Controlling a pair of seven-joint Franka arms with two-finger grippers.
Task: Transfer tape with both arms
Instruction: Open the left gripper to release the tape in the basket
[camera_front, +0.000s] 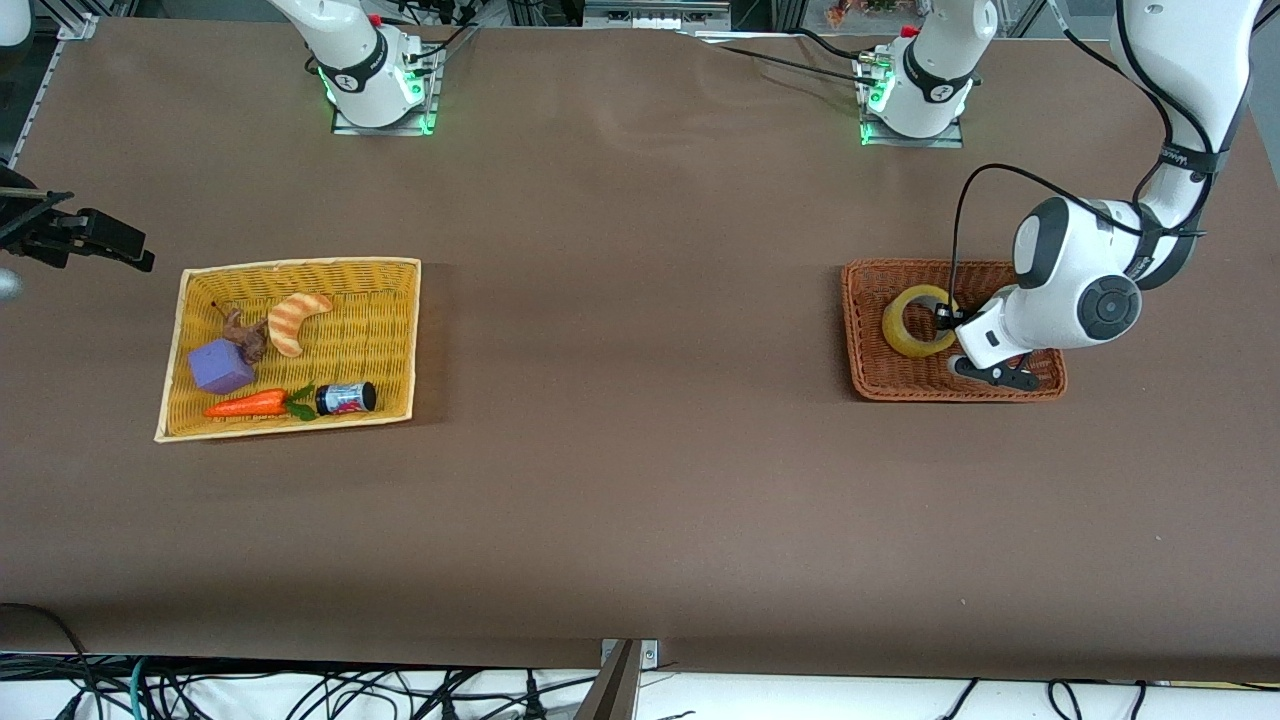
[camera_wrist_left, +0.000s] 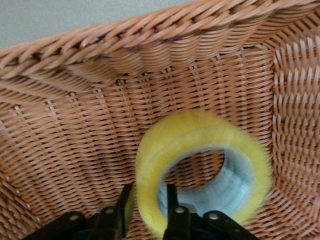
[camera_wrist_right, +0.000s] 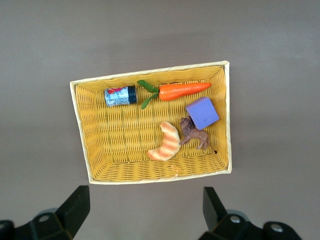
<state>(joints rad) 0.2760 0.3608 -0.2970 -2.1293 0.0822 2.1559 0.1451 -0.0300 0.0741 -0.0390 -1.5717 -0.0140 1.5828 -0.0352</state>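
Releasing the tape (camera_wrist_left: 202, 165) wall inside the brown basket (camera_front: 870, 375), the left tool (camera_wrist_left: 149, 212) should lift next. The right tool (camera_wrist_right: 145, 212) hangs spread by the yellow basket's (camera_front: 190, 350) nine o'clock side.

The brown table (camera_front: 640, 400) carries a brown wicker basket (camera_front: 900, 385) beneath the left gripper (camera_front: 945, 322) and a yellow wicker basket (camera_front: 390, 340), apparently below the right gripper (camera_wrist_right: 145, 210).
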